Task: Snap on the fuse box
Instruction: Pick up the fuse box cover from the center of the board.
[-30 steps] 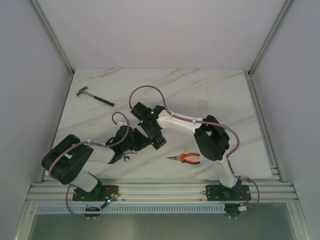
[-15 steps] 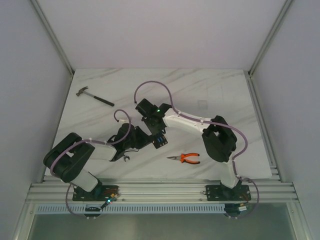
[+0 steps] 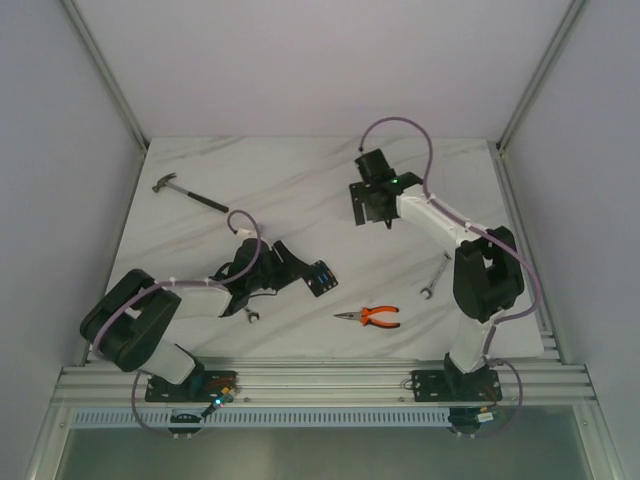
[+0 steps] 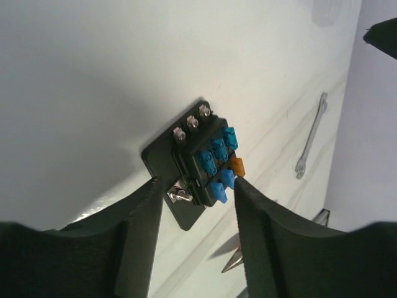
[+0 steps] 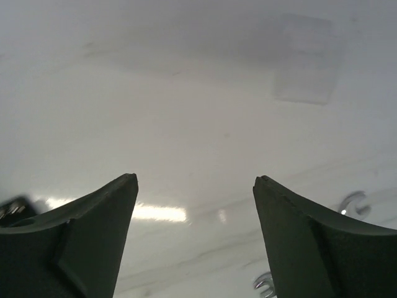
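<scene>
Left gripper releases the near corner of the fuse box. In the left wrist view the fingers stand apart on either side of the box, pressing neither side. The box sits at the fingertips on the white marble bench, blue fuses facing up. Half a second earlier the right arm hung directly over the box. It has since swung away, and the right gripper now hovers well beyond the box, toward the far right, leaving it uncovered in the overhead view. The right wrist camera shows what the overhead view cannot: jaws spread wide with nothing between them, and bench below with a faint clear square farther on. The arm's move has also exposed a wrench off to the right of the left gripper, seen from the left wrist too. Orange-handled pliers lie near the box, to its right. Only the overhead view shows the hammer, far off to the left.
</scene>
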`<state>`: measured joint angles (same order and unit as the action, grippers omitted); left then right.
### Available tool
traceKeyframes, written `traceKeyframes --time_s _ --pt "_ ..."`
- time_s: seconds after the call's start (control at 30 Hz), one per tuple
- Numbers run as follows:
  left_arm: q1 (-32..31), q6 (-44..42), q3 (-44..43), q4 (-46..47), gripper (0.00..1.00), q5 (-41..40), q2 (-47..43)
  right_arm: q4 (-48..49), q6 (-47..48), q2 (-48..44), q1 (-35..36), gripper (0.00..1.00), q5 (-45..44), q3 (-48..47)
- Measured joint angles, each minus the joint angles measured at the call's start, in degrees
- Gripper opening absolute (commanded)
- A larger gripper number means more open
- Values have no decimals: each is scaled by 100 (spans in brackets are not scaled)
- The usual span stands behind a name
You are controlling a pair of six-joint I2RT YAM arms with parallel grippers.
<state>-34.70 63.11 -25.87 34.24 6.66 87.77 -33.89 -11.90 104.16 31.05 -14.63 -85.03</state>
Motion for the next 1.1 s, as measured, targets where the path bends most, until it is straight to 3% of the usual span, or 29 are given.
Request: traceKeyframes --time_s 0.23,0.5,0.77,0.93,1.1 --pt "319 -544 2 -765 85 -509 -1012 280 105 501 -1119 91 -22 -118" --pt "636 -935 120 -1318 95 -839 -1609 509 273 1495 -1779 89 153 -741" --pt "699 -1029 179 -1528 96 -859 -1626 601 428 1869 -1937 71 424 -935" --pt "699 -1029 179 -1547 96 -833 -1624 605 525 1884 -1932 46 614 -935" --pt "699 -1029 179 -1550 97 -800 -1624 660 575 1781 -1888 39 697 -787"
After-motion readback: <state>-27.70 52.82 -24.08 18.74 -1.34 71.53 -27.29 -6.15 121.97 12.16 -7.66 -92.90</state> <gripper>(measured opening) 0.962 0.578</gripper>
